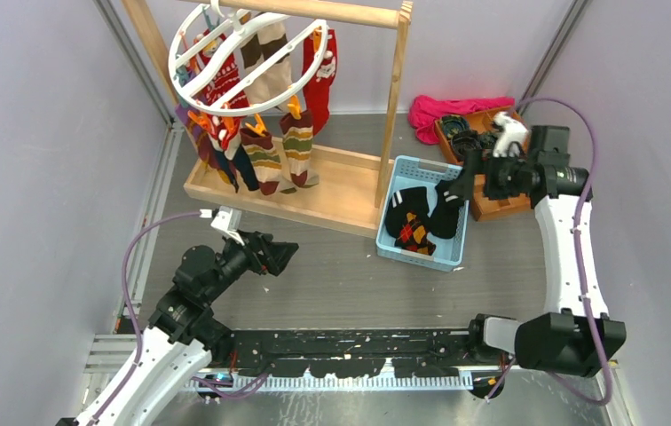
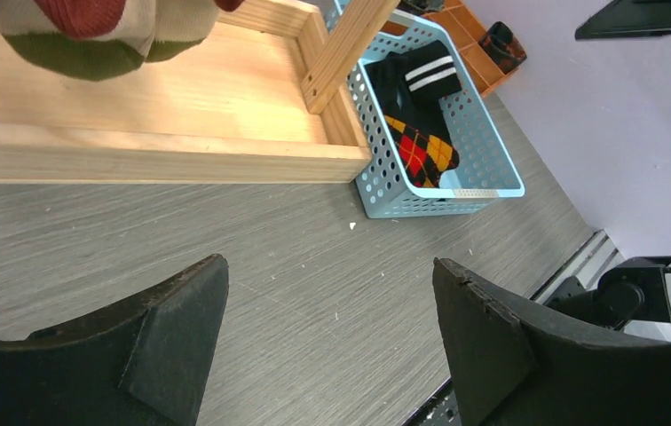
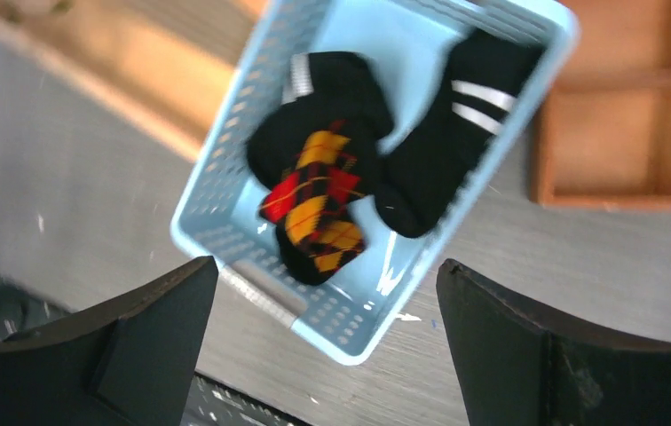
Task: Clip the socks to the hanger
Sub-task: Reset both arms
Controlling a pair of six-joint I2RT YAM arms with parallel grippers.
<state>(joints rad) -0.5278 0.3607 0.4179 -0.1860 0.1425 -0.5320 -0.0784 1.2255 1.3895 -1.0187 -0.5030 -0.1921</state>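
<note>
A white round clip hanger [image 1: 245, 46] hangs from a wooden rack [image 1: 314, 182] with several striped socks [image 1: 280, 146] clipped to it. A light blue basket [image 1: 424, 253] on the table holds black socks, one with red and yellow argyle [image 1: 414, 232] [image 3: 319, 191] [image 2: 421, 151], one with white stripes [image 3: 469, 98] [image 2: 430, 73]. My right gripper [image 1: 458, 184] [image 3: 327, 311] hovers open above the basket's right side, empty. Open and empty as well, my left gripper [image 1: 286, 253] [image 2: 330, 306] sits high over the table in front of the rack.
A brown wooden tray [image 1: 492, 206] with dark items stands right of the basket, and a pink cloth [image 1: 452, 111] lies behind it. The rack's wooden base [image 2: 163, 151] fills the upper left of the left wrist view. Walls close in both sides.
</note>
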